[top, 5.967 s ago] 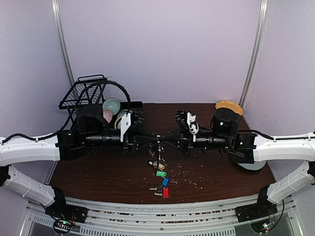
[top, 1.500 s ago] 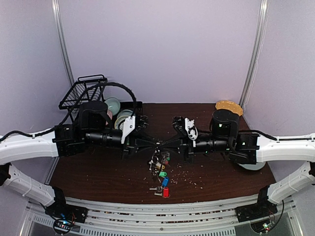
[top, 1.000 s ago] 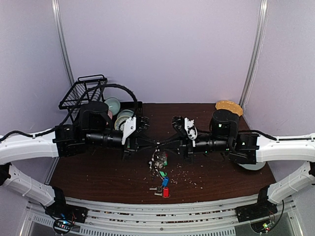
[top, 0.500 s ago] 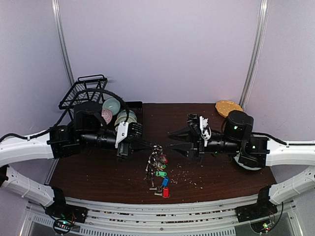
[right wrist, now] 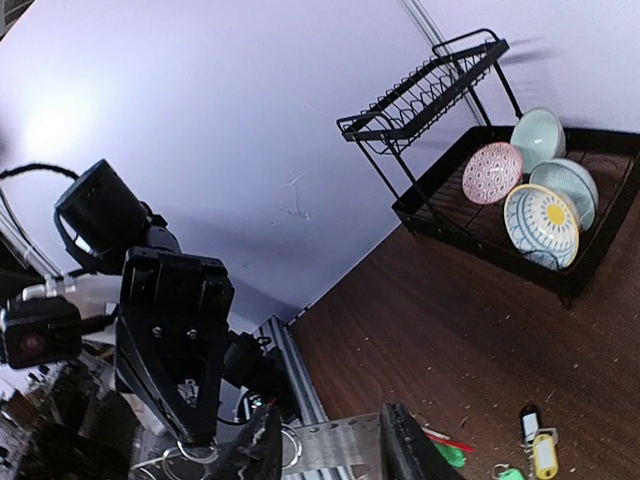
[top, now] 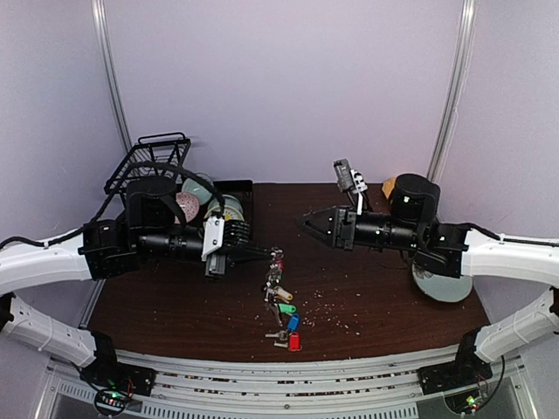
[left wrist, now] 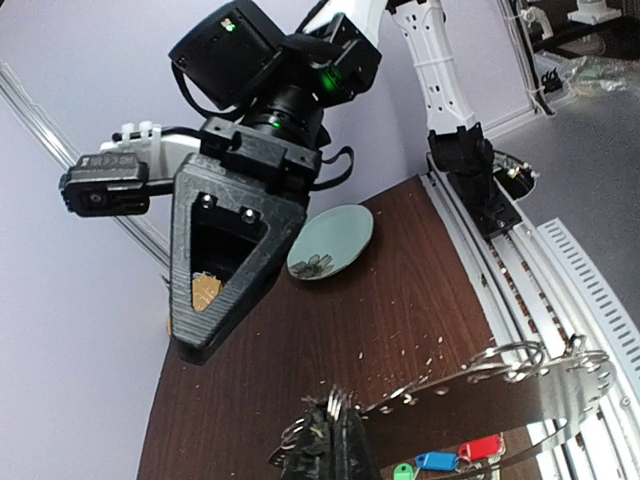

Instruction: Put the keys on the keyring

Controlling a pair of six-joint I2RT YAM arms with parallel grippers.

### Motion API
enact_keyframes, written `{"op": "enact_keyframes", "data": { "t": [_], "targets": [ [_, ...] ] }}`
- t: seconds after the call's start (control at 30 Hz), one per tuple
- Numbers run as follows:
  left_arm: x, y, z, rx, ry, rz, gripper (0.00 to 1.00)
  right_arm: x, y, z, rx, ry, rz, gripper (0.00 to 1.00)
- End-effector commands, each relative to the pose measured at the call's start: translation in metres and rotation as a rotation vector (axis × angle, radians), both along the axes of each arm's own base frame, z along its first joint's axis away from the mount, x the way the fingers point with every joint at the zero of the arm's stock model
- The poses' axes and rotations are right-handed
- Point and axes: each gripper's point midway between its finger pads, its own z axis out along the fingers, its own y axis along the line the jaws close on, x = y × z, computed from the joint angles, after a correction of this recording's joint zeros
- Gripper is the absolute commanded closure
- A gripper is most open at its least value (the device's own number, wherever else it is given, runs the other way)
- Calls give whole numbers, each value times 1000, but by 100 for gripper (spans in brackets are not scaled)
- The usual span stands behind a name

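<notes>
Two arms: left gripper (top: 267,253) pinching keyring (top: 276,262), keys (top: 285,307) dangling; right gripper (top: 307,220) spread, apart.

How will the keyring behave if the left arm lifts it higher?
Probably floppy as a load: the keyring hangs from the left tool with keys bunched below it, likely to swing and jingle. The thin wire hoop may twist in the pinch. The tagged keys on the table look loose and light, so they could slide if brushed.

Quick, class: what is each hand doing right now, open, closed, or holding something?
Left hand: closed on the keyring, which dangles below it.
Right hand: open, holding nothing.
</notes>
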Motion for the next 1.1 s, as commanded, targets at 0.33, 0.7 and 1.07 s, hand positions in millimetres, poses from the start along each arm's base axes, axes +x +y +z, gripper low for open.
{"op": "enact_keyframes", "data": {
  "t": [0.33, 0.7, 1.07],
  "targets": [
    [14, 2, 31, -28, -272, 42, 100, -22, 36, -32, -6, 332, 183, 53],
    [18, 4, 25, -5, -279, 58, 100, -30, 51, -24, 57, 340, 272, 61],
    [19, 6, 19, 13, -274, 68, 100, -33, 54, -12, 84, 301, 304, 89]
  ]
}}
